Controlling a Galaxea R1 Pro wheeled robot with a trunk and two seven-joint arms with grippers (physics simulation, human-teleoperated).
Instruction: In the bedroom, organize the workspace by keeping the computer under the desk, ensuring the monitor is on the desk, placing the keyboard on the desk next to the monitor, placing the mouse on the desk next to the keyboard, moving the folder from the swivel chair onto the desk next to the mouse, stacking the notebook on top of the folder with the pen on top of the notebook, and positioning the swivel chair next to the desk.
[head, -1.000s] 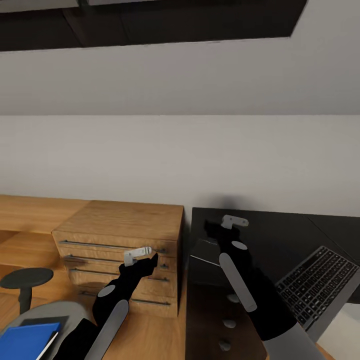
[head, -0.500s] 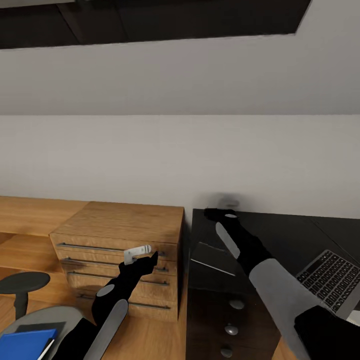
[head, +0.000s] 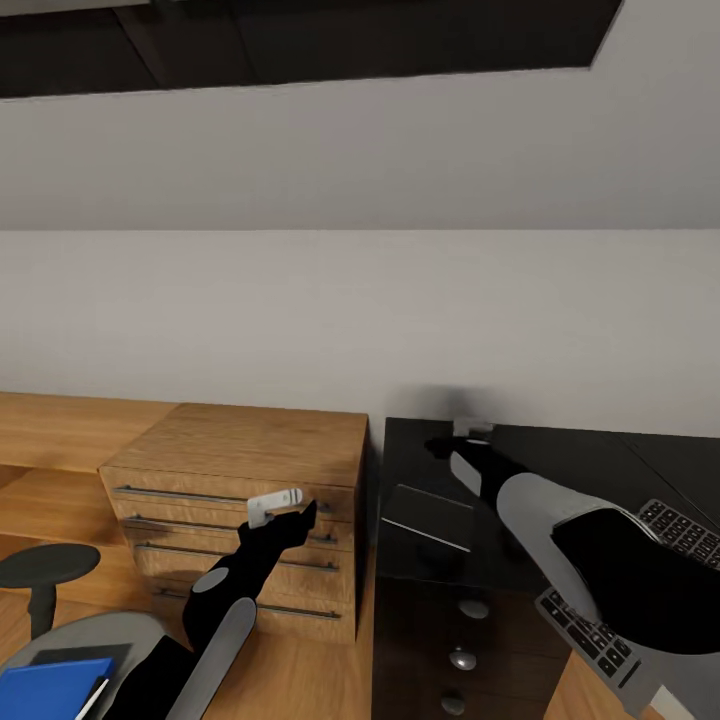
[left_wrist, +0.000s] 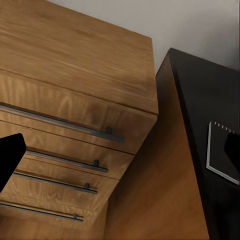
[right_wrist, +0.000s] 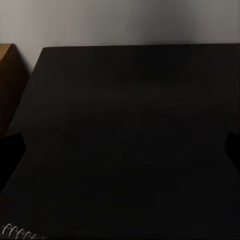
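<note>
Two arms raised, right gripper (head: 470, 428) over desk (head: 560, 470), left gripper (head: 275, 505) by chest (head: 250, 450), jaw states unclear

1 drawer chest (head: 250, 470), 1 notebook (head: 425, 512), 1 keyboard (head: 610, 590), 1 folder (head: 45, 688), 1 swivel chair (head: 45, 570), 2 arms.

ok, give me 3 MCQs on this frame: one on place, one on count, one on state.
1. Where does the blue folder lie?
A. on the swivel chair seat
B. on the desk
C. on the drawer chest

2. How many handle bars show on the wooden drawer chest?
A. two
B. four
C. six

3. The notebook on the black desk is:
A. lying flat
B. standing on edge
C. held in a gripper

Key: 1 A, the folder rests on the grey seat; 2 B, four bars run across the chest's front in the left wrist view; 3 A, it lies flat on the desktop.
</note>
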